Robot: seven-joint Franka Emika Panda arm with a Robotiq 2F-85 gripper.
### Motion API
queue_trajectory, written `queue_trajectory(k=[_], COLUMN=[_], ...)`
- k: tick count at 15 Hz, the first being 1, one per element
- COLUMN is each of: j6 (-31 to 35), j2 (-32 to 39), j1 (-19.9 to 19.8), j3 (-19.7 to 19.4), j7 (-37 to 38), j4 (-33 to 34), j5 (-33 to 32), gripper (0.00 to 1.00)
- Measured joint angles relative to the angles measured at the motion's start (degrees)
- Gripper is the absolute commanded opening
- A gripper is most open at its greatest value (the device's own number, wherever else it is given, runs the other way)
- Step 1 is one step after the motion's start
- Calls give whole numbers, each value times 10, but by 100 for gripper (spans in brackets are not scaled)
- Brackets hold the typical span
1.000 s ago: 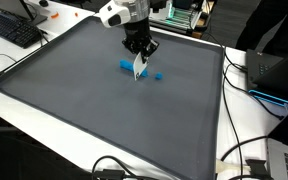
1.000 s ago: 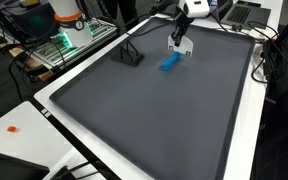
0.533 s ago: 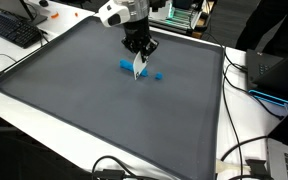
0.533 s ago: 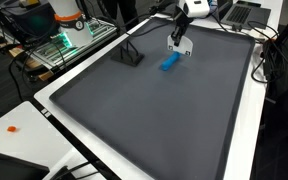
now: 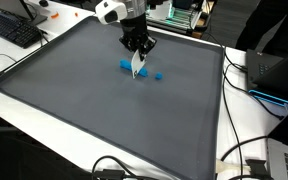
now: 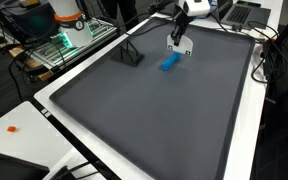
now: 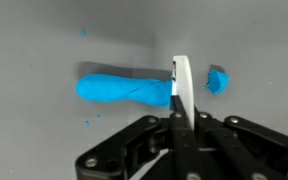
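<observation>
Wrist view: blue clay roll [image 7: 119, 88] lies flat on the grey worktop [image 7: 34, 40], with the white blade [image 7: 182, 78] upright at its right end. A small blue bit [image 7: 217, 80] lies apart at the blade's 3 o'clock. Likely slicing; another cut would call for shifting toward 9 o'clock, blade square to the roll. Hand [image 7: 182, 120] is pressed together, pinching the blade's top, and points straight down under the arm [image 5: 117, 10].

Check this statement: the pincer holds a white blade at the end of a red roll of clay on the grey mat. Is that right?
No. The roll of clay is blue, not red, as the wrist view shows. The pincer does hold the white blade at its end on the grey mat.
</observation>
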Motion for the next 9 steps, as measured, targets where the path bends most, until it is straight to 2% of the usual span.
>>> queue_trajectory(k=[9], j6=[-4], j2=[7], j1=[-5], j3=[0], j7=[-9], j4=[-2], j5=[0], gripper=[1])
